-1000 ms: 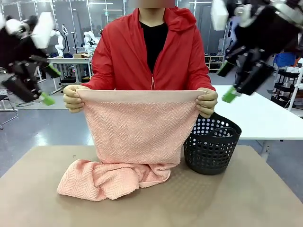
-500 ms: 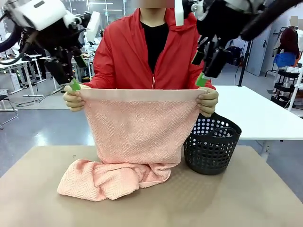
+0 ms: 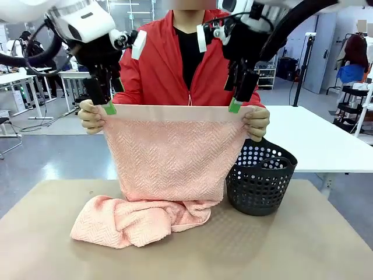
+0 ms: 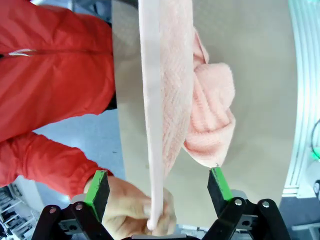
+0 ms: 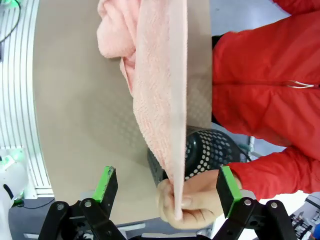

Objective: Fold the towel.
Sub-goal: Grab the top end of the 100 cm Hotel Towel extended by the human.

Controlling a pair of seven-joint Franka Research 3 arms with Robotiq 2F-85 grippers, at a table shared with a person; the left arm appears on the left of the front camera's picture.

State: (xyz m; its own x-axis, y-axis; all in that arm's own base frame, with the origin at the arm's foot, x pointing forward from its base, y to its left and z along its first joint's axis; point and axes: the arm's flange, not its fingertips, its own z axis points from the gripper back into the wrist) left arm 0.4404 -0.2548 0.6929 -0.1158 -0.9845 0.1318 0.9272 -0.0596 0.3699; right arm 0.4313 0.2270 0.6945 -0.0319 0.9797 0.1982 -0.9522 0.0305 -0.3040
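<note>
Watching from the front: we have swung the left gripper (image 3: 104,104) and right gripper (image 3: 238,100) down to the top corners of the towel (image 3: 175,154), beside the person's hands (image 3: 90,116). We judge the handover near.
Left wrist: jaws spread, straddling the towel's band edge, apparently not touching it.
Right wrist: jaws spread likewise, with the black basket (image 5: 205,150) beyond.
Hidden: the towel's lower part lies heaped on the table (image 3: 291,245), so we cannot read its far corners.

Towel held up between two hands, a tool over each top corner

A person in a red jacket holds the towel (image 3: 172,157) stretched by its plain top band, one hand (image 3: 90,116) at one corner and the other hand (image 3: 257,123) at the opposite corner. The towel's lower part lies bunched on the surface (image 3: 291,245). The left tool (image 3: 104,101) and right tool (image 3: 238,98) point down, green pads at the band. A black basket (image 3: 260,182) stands beside the towel.
</note>
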